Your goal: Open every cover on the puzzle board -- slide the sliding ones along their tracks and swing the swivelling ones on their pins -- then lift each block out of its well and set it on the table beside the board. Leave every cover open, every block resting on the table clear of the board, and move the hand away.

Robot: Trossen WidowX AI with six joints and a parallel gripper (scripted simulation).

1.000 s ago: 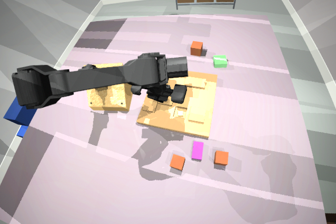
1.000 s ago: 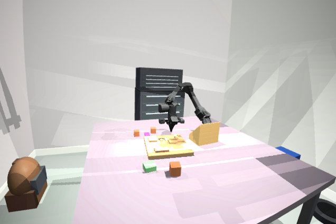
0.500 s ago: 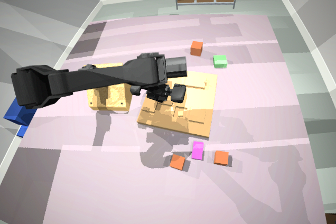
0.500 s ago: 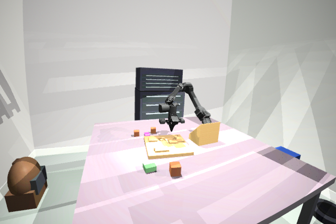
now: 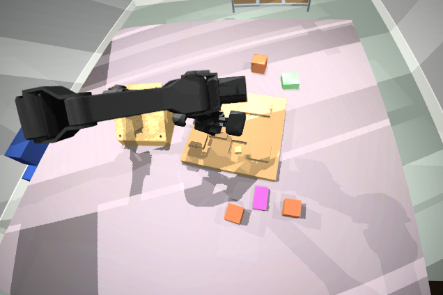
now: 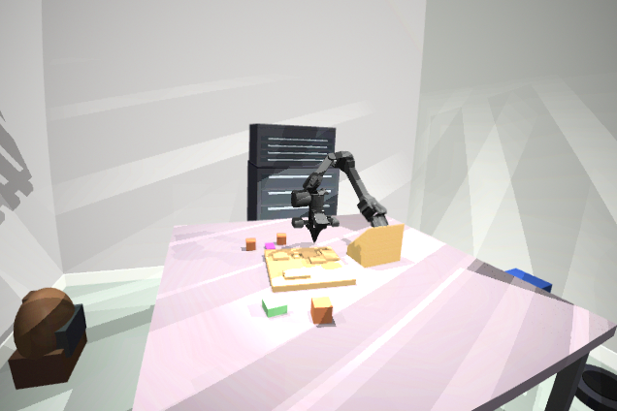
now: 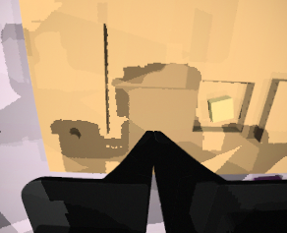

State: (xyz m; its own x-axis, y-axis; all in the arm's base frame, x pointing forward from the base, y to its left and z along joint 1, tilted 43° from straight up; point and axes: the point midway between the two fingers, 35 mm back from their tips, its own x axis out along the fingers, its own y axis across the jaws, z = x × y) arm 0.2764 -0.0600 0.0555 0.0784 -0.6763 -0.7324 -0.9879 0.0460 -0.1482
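My gripper (image 6: 314, 240) (image 7: 152, 138) is shut and empty, pointing down above the wooden board (image 5: 280, 120) (image 6: 313, 286) (image 7: 62, 53). A small pale yellow block (image 5: 237, 149) (image 7: 221, 110) sits in an uncovered well. Board-coloured covers are hard to tell from the board; one raised strip (image 6: 296, 273) shows near the board's edge. The arm hides part of the board in the top view. On the table off the board lie a green block (image 5: 290, 81) (image 6: 275, 308), a magenta block (image 5: 260, 198) (image 6: 270, 246) and orange blocks (image 5: 259, 63) (image 6: 321, 311).
Two of the orange blocks, one (image 5: 234, 213) (image 6: 280, 238) and another (image 5: 292, 208) (image 6: 250, 244), flank the magenta block. A yellow sloped block (image 5: 143, 133) (image 6: 378, 248) stands beside the board on the arm's base side.
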